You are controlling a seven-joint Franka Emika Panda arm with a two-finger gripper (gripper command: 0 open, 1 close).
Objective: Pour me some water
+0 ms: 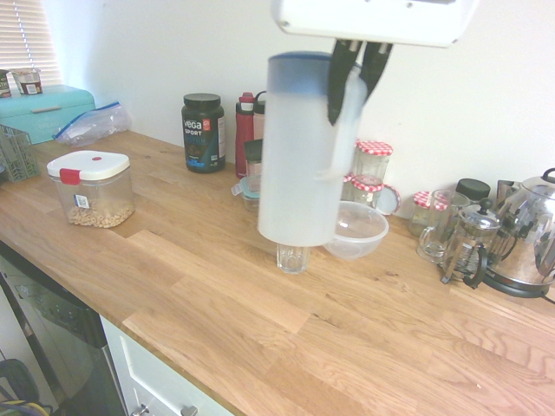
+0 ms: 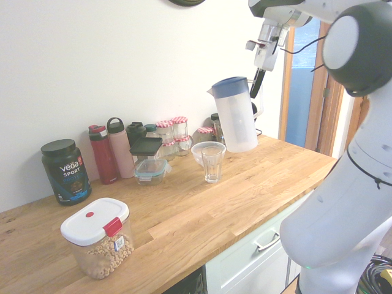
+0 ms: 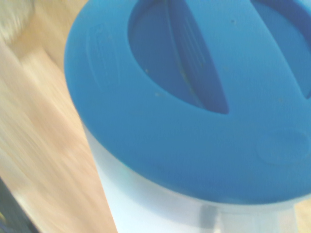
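— Where is the tall frosted white plastic pitcher with the blue lid [image 2: 236, 116] relative to the end effector [image 2: 258, 84]?

— It hangs just under it, lifted clear of the pale wooden plank table [image 2: 245, 196] and slightly tilted. The end effector points steeply down and its dark fingers [image 1: 340, 82] are clamped narrow on the pitcher's handle, near the rim.

— And the glass?

— The small clear drinking glass with a ribbed base [image 2: 212, 163] stands upright on the table, below and slightly in front of the raised pitcher. They are apart, not touching. Just behind the glass sits a round clear plastic bowl [image 2: 203, 150].

— Describe the pitcher's surfaces.

— Its body is a smooth, cloudy, translucent cylinder. The lid is a matte blue disc with two sunken curved recesses, seen close in the wrist view [image 3: 194, 97]. A small spout juts from the rim on the side away from the handle.

— The table?

— Warm oak-coloured staves with visible grain and joints, a flat satin finish.
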